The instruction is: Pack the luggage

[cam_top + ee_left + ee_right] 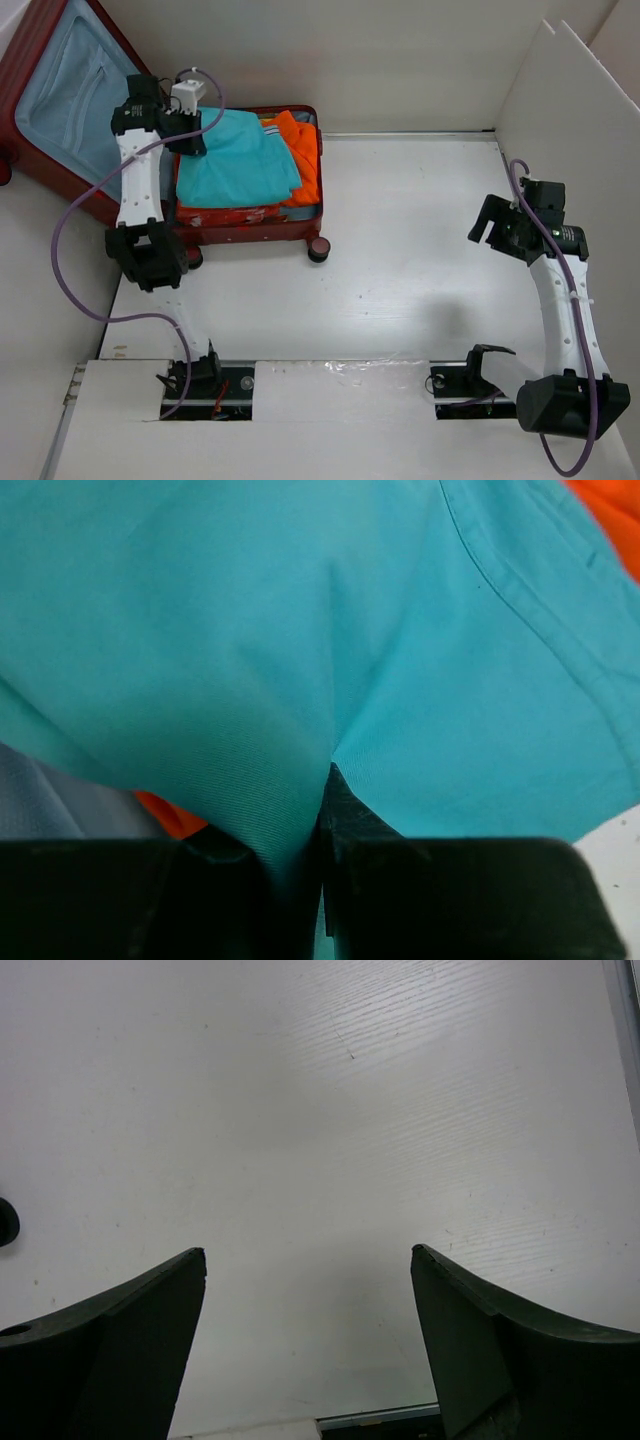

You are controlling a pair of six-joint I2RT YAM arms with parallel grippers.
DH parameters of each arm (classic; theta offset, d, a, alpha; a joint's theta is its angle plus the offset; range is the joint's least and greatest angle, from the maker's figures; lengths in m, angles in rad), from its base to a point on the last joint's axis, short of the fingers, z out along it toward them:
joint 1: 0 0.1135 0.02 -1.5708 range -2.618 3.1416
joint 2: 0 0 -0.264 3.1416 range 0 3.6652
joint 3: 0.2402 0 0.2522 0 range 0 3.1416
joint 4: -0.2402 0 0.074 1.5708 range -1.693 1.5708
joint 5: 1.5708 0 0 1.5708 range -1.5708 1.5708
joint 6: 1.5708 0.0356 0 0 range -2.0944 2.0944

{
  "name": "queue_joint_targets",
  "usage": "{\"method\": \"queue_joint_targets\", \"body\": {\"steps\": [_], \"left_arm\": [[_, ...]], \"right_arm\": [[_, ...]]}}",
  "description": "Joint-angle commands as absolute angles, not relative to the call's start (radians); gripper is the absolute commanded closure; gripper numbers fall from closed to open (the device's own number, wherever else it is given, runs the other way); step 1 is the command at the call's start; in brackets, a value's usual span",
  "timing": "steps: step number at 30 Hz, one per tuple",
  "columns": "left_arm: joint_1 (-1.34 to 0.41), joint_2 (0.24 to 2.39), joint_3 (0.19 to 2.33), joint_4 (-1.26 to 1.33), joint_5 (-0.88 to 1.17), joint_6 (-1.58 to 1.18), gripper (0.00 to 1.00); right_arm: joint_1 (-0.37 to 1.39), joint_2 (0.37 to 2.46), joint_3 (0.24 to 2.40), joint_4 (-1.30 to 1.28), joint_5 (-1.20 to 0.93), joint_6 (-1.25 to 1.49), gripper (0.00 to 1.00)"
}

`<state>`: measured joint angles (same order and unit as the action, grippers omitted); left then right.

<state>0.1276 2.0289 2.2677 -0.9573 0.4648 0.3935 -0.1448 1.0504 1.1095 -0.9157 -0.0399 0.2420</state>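
Cloth of teal garment (300,660) hides tips of left hand (322,890).

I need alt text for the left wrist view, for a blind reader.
The left pincer is shut on a fold of a teal garment that fills the view. An orange garment shows at the top right corner.

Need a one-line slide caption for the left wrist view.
Close-up: left gripper shut on a fold of the teal garment, orange clothing at the top-right corner.
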Motion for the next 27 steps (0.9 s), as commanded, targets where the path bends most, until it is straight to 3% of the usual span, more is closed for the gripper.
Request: {"method": "queue_joint_targets", "body": {"steps": [1, 13, 15, 20, 23, 25, 27], "left_arm": [[0.17, 2.0, 2.165, -0.884, 0.531, 0.465, 1.0], [0.253, 2.154, 2.131, -0.689, 0.568, 0.425, 1.0], [0.253, 2.174, 2.184, -0.689, 0.536, 0.425, 0.94], [0.218, 2.218, 2.269, -0.721, 0.424, 0.425, 0.43], [0.218, 2.171, 2.289, -0.703, 0.374, 0.388, 0.28], [0.207, 2.126, 2.289, -0.677, 0.335, 0.367, 0.0], [0.177, 2.036, 2.289, -0.618, 0.253, 0.356, 0.0]], "right_arm": [[-0.149, 1.035, 1.118, -0.919, -0.032, 0.242, 0.12], [-0.149, 1.055, 1.141, -0.937, -0.021, 0.242, 0.12], [-0.149, 1.055, 1.141, -0.937, -0.032, 0.242, 0.12], [-0.149, 1.055, 1.141, -0.937, -0.032, 0.233, 0.11], [-0.149, 1.055, 1.141, -0.937, -0.041, 0.224, 0.11], [-0.149, 1.064, 1.131, -0.937, -0.052, 0.224, 0.11], [-0.137, 1.065, 1.121, -0.927, -0.063, 0.224, 0.11]]}}
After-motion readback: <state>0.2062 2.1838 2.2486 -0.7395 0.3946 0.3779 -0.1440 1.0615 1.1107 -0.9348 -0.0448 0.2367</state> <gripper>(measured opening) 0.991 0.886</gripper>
